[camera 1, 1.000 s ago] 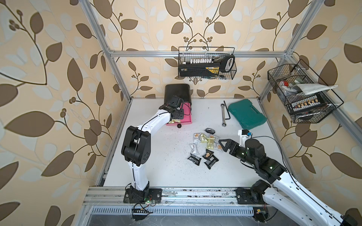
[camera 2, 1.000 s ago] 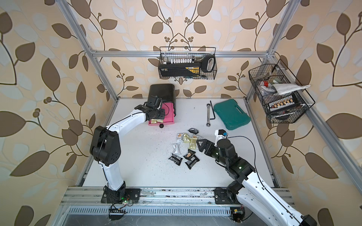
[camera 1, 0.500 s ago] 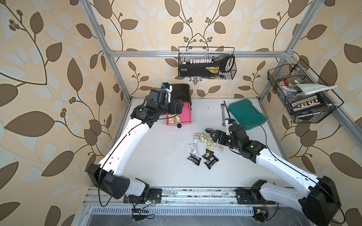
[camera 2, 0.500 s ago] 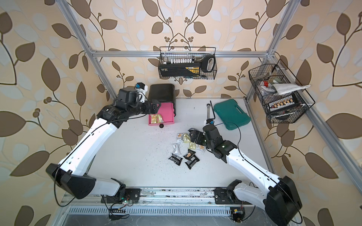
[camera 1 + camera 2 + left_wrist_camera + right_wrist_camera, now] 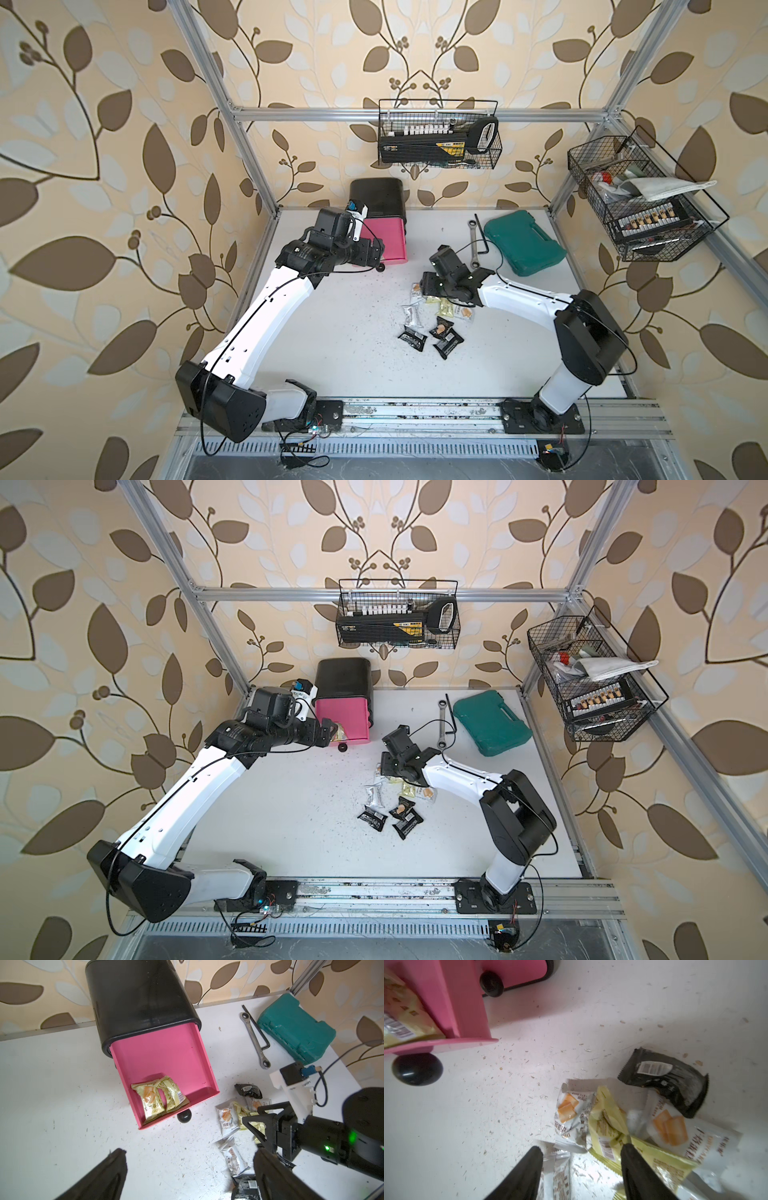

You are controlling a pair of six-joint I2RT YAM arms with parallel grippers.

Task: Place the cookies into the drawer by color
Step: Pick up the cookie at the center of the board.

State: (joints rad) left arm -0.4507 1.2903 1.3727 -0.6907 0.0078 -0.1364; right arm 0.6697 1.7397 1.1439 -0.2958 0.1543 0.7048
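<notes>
My left end effector (image 5: 190, 1152) hangs spread wide and empty by the open pink drawer (image 5: 166, 1053) — my right end effector (image 5: 579, 1149), part spread, sits over a yellow-green cookie packet (image 5: 608, 1126).

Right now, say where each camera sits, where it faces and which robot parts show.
Top views: high over the front rail, looking down on the table; left arm and right arm whole.
Left wrist: by the open drawer, facing down; left gripper open, right gripper over the cookies.
Right wrist: low over the cookies, facing down; own fingertips only.
Shared: both wrist views show the drawer's knob.
</notes>
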